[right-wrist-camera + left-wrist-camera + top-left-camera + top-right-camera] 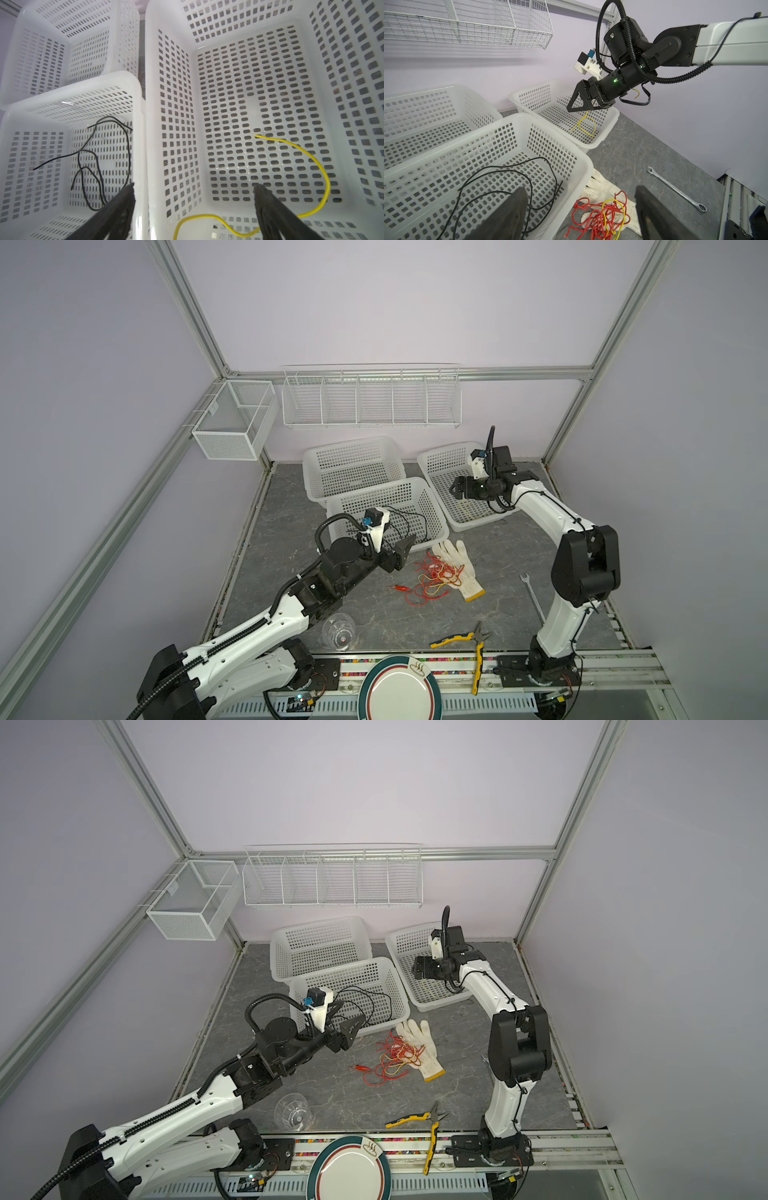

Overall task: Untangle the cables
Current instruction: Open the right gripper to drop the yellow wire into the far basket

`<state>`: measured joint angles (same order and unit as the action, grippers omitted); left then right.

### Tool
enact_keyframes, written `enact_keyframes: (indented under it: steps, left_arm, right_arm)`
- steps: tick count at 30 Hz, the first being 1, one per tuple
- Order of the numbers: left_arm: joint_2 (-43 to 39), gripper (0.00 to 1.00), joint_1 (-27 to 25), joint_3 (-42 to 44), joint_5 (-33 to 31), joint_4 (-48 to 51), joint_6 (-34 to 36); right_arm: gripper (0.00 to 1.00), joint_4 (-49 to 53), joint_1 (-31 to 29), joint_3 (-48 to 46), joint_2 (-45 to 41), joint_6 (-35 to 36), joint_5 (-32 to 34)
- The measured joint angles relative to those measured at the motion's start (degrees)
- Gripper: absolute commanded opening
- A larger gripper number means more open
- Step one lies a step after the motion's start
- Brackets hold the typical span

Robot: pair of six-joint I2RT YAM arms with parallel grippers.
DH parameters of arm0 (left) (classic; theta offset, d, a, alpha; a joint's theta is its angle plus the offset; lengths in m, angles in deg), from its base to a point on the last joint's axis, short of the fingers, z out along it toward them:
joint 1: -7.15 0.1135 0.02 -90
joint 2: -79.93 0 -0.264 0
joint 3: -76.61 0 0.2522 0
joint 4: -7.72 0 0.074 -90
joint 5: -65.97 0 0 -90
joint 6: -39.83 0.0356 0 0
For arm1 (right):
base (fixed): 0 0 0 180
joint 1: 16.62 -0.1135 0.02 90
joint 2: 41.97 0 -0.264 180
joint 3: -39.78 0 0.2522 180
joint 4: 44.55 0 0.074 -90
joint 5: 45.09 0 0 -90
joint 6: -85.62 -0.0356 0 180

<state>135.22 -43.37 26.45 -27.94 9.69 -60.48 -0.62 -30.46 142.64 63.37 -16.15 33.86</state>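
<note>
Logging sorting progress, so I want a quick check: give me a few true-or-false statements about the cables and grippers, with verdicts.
The black cables lie in the front basket. True.
The right gripper grips the yellow cable. False: its jaws stand open; the cable lies in the right basket.
The red cables are in a basket. False: they lie tangled on the glove.
The left gripper is open. True.

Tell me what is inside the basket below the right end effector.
One yellow cable sits looped on the floor of the basket; nothing else shows. The open right end effector covers part of the cable and the floor there.
</note>
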Motion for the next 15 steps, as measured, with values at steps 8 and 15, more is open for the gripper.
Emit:
enact_keyframes:
  steps: [8, 15]
  left_arm:
    - [0.50, 0.78, 0.00, 0.33, 0.02, -0.85, -0.15]
    - [3.41, 0.78, 0.00, 0.33, 0.07, -0.94, -0.13]
  right_arm:
    - [0.61, 1.81, 0.00, -2.56, -4.98, 0.50, 0.50]
    - [0.16, 1.68, 0.11, -2.67, -5.25, 0.59, -1.01]
